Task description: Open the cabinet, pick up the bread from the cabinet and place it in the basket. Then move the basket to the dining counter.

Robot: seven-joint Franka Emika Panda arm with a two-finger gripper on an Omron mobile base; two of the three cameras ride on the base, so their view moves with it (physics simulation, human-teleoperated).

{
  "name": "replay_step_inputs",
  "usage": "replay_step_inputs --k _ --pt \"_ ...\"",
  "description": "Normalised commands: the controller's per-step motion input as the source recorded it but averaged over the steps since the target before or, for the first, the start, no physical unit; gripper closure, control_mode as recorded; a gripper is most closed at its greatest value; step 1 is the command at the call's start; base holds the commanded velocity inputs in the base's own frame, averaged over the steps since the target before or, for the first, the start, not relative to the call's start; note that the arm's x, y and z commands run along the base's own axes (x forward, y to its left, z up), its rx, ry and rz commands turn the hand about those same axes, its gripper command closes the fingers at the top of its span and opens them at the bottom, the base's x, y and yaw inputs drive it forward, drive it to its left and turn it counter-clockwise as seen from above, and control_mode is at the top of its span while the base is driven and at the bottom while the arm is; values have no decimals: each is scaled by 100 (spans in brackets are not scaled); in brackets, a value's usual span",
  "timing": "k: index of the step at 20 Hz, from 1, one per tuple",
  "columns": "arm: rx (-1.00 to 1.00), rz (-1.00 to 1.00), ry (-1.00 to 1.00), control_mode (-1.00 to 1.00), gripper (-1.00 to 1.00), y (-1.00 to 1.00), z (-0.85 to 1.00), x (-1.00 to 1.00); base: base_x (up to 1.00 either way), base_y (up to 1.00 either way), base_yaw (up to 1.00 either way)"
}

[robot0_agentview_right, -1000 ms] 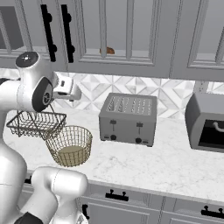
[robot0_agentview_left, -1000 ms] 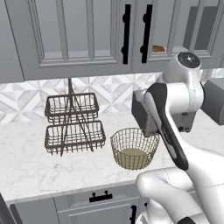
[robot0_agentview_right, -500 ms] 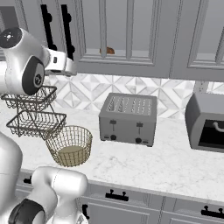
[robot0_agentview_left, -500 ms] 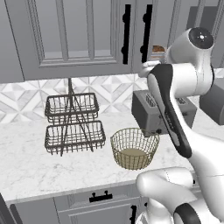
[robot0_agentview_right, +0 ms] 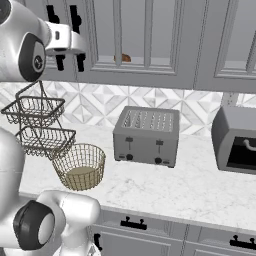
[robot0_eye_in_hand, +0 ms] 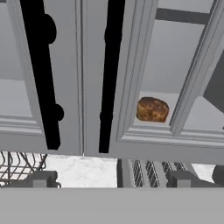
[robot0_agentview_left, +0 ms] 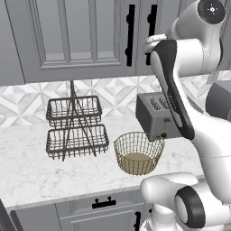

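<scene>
The grey upper cabinet has both doors shut, its two long black bar handles side by side. The small brown bread rests on the shelf, seen through the right door's panel; it is also visible as the bread in the right base view. My gripper is open and empty, raised close in front of the handles without touching them. In the right base view the gripper sits over the handles. The gold wire basket stands empty on the marble worktop. The dining counter is out of view.
A dark two-tier wire rack stands left of the basket. A grey toaster sits behind and to the right of it, with a grey appliance further right. Grey drawers run below the worktop.
The arm has swung upward, lifting the gripper from beside the toaster to the level of the cabinet handles. The jaws have stayed open. Nothing on the worktop has moved.
</scene>
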Motion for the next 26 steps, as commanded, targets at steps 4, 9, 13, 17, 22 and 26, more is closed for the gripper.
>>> replay_step_inputs --k 4,9,13,17,22,26 --pt "0 0 -4 -100 -100 0 3 46 0 0 0" --pt "0 0 0 -100 -100 0 0 55 0 0 0" --pt "0 0 -3 -100 -100 0 -2 59 0 0 0" --pt "0 0 -3 -100 -100 0 -3 68 0 0 0" --pt "0 0 0 -100 -100 1 -3 62 0 0 0" --pt "-1 -2 -6 -100 -100 14 -34 70 0 0 0"
